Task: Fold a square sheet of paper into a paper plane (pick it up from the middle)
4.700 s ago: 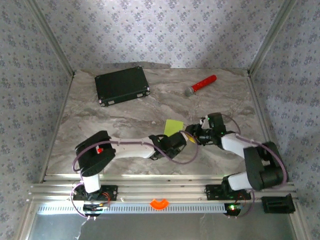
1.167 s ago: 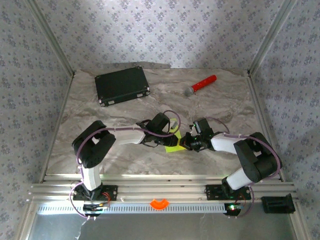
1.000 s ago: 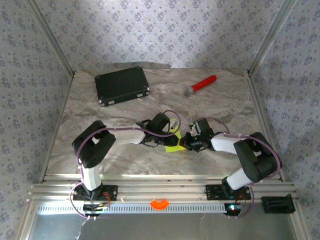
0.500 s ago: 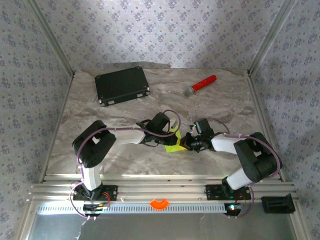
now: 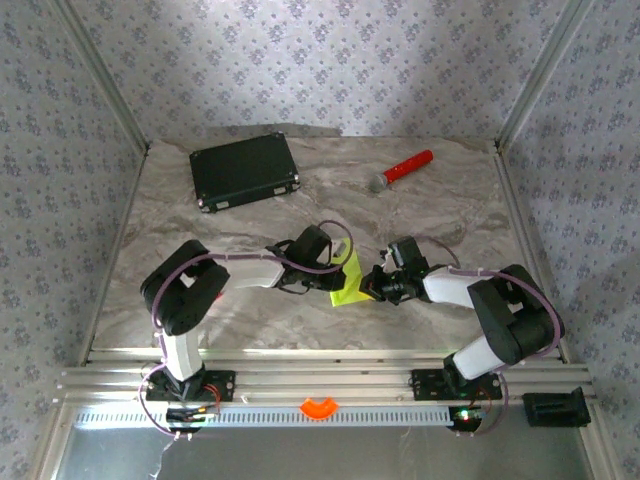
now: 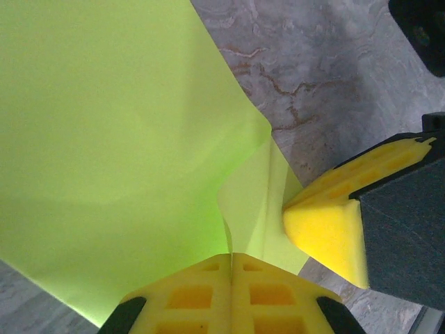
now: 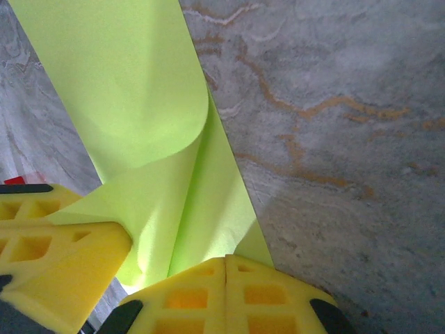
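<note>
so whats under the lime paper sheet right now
Marble tabletop shows past the edges of the square sheet of paper, which the left gripper and right gripper pinch at a curled edge. The patch beneath the sheet is covered, so nothing more can be told.

left fingers (image 5: pixel 331 268) and right fingers (image 5: pixel 371 289) meet at the square sheet of paper (image 5: pixel 347 284); black case (image 5: pixel 245 170) behind.

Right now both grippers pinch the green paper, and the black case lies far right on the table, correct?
No: the top view shows the black case far left on the table. The left gripper and right gripper do pinch the green paper.
</note>
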`<state>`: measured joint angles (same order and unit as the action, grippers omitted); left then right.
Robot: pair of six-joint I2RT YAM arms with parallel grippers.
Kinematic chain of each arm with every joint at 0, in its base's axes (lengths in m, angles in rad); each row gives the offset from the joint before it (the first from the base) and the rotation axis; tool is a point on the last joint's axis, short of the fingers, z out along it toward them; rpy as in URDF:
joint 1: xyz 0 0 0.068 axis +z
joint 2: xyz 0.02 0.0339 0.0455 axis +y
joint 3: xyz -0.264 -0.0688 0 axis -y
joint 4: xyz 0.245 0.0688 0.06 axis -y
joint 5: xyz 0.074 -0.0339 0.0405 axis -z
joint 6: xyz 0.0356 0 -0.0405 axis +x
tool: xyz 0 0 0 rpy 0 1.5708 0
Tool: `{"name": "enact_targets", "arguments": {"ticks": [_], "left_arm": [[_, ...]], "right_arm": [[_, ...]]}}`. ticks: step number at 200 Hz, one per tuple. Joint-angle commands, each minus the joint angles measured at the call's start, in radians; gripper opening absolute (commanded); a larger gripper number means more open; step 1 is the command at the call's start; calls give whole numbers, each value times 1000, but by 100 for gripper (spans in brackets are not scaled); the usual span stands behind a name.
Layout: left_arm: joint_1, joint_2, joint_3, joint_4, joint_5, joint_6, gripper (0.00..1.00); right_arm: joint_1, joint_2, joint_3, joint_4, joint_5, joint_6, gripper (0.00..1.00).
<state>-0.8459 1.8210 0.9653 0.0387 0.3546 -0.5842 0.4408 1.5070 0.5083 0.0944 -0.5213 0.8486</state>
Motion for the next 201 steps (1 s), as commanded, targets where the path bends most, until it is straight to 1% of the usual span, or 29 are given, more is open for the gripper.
{"name": "enact_targets", "arguments": {"ticks": [1,22,76,201], "left_arm": [[9,-45,-4,1,-15,27,6],[12,-46,-6,-9,-23,36,7],[18,-57,1,-78,-95,88,8],[20,-37,3,-77,-126,98,10]], "right_arm": [[-8,12,-27,-102,35,-13,3],[-7,13,-27,-101,38,-13,4],[-8,13,-27,-106,34,-13,4],[-9,11,-24,-116,34,-12,3]]}}
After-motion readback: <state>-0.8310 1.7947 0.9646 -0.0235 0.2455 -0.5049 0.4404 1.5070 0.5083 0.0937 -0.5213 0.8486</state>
